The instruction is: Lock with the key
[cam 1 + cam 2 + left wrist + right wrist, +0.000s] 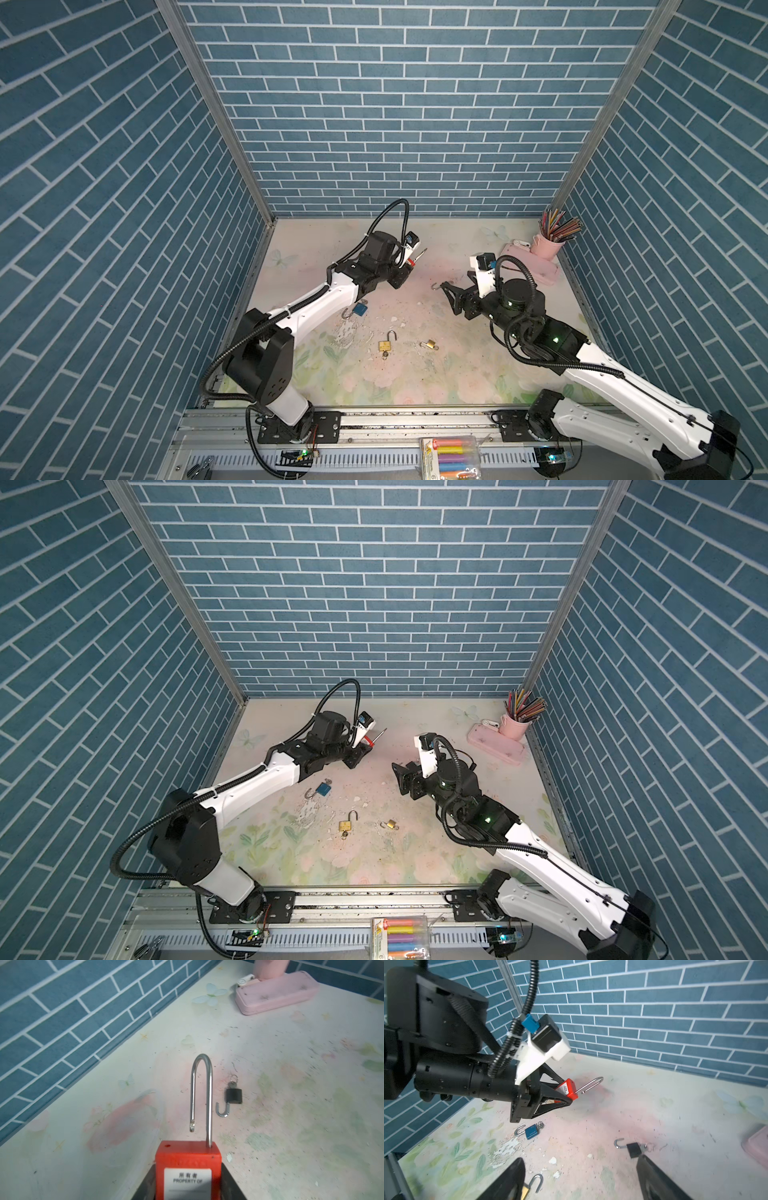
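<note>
Left gripper (pixel 565 1096): I see it closed partway and clamped on the body of the red padlock (pixel 188 1164), which is held up off the table (pixel 654 1105).
Shackle (pixel 201 1093): stands open, with its free end out of the body.
Right gripper (pixel 579 1158): jaws spread wide, gripping nothing, high over the table.
Black padlock (pixel 634 1149): lies unlatched well below one right finger (pixel 654 1178), with a key (pixel 232 1084) in it. They don't touch.
</note>
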{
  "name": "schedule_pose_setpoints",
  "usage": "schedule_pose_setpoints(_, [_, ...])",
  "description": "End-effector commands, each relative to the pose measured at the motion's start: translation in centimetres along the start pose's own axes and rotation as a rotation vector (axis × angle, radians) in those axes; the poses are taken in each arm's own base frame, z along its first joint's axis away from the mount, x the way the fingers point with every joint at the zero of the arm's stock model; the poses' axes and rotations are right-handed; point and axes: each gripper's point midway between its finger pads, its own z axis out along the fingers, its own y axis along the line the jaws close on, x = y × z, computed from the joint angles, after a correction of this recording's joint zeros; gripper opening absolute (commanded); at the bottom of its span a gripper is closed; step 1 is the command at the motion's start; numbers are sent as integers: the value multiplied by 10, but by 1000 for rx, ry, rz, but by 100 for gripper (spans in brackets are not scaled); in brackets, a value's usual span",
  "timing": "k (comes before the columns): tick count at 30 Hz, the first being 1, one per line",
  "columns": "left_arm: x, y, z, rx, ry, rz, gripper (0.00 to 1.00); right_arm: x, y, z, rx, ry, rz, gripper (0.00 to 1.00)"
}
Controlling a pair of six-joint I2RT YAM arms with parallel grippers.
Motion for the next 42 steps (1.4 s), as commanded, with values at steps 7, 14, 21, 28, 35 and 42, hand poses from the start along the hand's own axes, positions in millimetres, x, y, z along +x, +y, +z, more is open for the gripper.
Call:
schedule_pose_setpoints(7, [9, -50, -50, 152, -152, 454, 0, 22, -11, -35, -14, 64, 444, 84])
schedule_pose_setpoints(14, [21, -35, -48, 27, -96, 598, 0, 29, 0, -34, -130, 206, 577, 87])
schedule_pose_setpoints(21, [23, -29, -46, -62, -151, 632, 0, 42, 5, -17, -233, 443, 797, 86])
schedule_pose_setpoints(28, [27, -29, -42, -126, -168, 659, 0, 57, 17, 7, -314, 565, 987, 81])
schedule_pose_setpoints(35, [27, -33, -37, -133, -185, 661, 0, 70, 21, 22, -346, 626, 1136, 79])
schedule_pose_setpoints(42, [34, -46, -29, -101, -164, 703, 0, 74, 21, 42, -375, 640, 1211, 72])
